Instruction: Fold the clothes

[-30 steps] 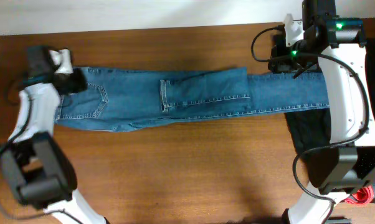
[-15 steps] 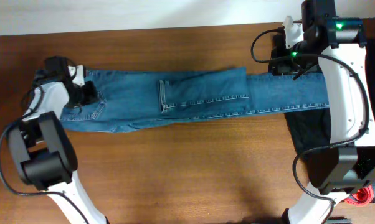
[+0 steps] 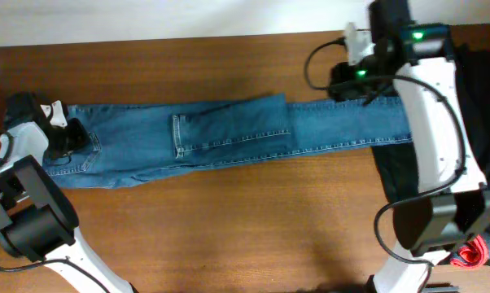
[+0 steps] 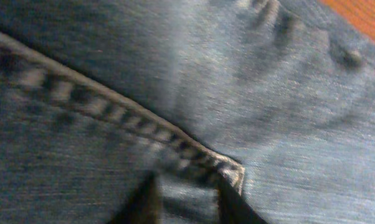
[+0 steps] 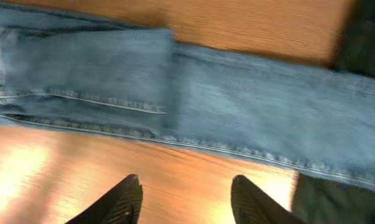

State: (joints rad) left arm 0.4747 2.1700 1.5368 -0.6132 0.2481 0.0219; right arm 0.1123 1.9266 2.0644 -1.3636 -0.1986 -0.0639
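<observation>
My left gripper (image 4: 186,202) pressed on the jeans (image 3: 229,138), fingers apart with denim between them. My right gripper (image 5: 186,196) hung open above the table (image 5: 50,163) beside the leg.

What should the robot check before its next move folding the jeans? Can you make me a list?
1. The blue denim jeans lie with one leg folded back on the brown wooden table: ok.
2. The left gripper is at the waist end, close against the denim: ok.
3. The left gripper is really pinching the fabric: cannot tell.
4. The right gripper is open and empty, over bare wood beside the leg: ok.
5. The leg end is clear of the black garment: not ok, it overlaps it.
</observation>
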